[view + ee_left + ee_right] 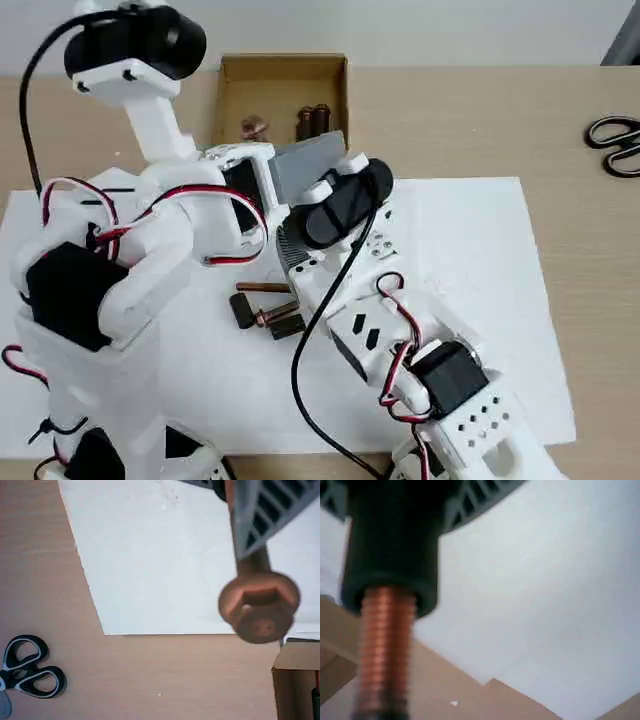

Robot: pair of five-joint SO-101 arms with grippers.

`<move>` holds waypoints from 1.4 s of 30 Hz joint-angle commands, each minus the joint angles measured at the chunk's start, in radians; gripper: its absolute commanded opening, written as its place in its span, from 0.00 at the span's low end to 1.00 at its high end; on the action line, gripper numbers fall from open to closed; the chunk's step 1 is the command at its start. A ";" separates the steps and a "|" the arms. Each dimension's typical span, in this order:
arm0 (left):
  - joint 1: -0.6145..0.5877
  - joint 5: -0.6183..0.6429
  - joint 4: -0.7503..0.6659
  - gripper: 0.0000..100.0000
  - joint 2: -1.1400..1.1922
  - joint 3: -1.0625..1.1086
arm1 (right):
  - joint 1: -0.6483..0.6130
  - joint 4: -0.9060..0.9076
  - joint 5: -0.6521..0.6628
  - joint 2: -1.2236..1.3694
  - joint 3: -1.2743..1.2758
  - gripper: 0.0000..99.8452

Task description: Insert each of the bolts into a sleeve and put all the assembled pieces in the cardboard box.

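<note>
Nearest, 2 loose bolts (262, 288) and loose sleeves (242, 310) lie on the white sheet (470, 260), not yet joined. Above them the right claw (395, 495) is closed on a black sleeve (390, 560). The left claw (245, 525) is closed on a bolt (259, 607). Both parts are held in 1 line, so the bolt's thread end points into the sleeve and its head points away. Farthest, the cardboard box (284, 64) holds finished pieces (312, 120).

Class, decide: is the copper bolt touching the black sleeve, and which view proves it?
Touching. In the right wrist view the bolt enters the open end of the sleeve, with no gap.
</note>
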 commanded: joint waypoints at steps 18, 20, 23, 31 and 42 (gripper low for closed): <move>-0.247 -0.008 -0.147 0.33 -0.064 -0.374 | 0.064 -0.194 0.097 0.008 -0.048 0.00; -0.278 -0.008 -0.144 0.33 -0.066 -0.372 | 0.107 -0.249 0.126 0.005 -0.049 0.00; -0.298 -0.008 -0.129 0.33 -0.066 -0.367 | 0.134 -0.308 0.146 0.005 -0.063 0.00; -0.295 -0.006 -0.094 0.33 -0.060 -0.367 | 0.142 -0.390 0.133 0.033 -0.037 0.00; -0.293 -0.006 -0.064 0.33 -0.058 -0.325 | 0.097 -0.443 0.086 0.051 -0.054 0.00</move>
